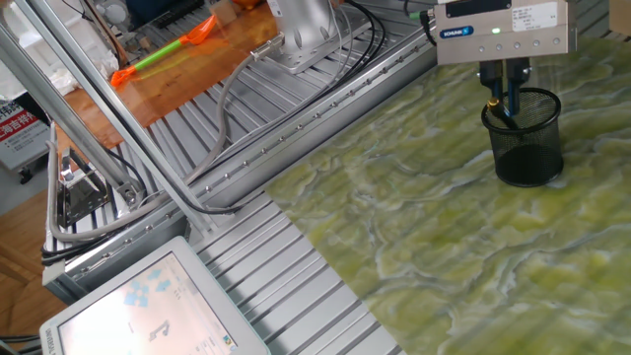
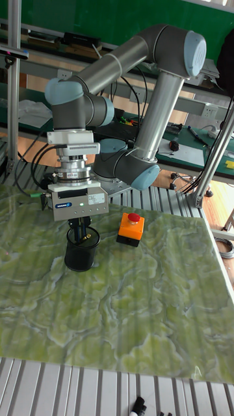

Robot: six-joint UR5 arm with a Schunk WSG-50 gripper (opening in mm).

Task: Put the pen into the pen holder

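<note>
Touchscreen panel: lies at the near left corner of the fixed view, on the ribbed aluminium frame, off the green surface.
Green marbled surface: fills the near and right part of the fixed view; its left edge meets the ribbed aluminium decking.
Pen holder: a black mesh cup standing upright on the green surface near its far edge; in the tall fixed view it sits toward the far left part of the surface.
Pen: thin and dark with a small gold tip showing just above the cup rim; it leans at a clear slant, its lower part inside the cup, at the rim's left side in the fixed view.
Gripper: hangs straight down over the cup mouth, fingers reaching the rim; the fingers stand close on either side of the pen's upper end, but whether they pinch it or have let go cannot be told.
Emergency stop box: orange with a red button, just beside the cup on the surface, not touching it.
Green-and-orange stick: lies on the brown board at the far left, well apart from the cup.
Arm: grey with blue joint caps, arching from its base behind the far edge down to the gripper.
</note>
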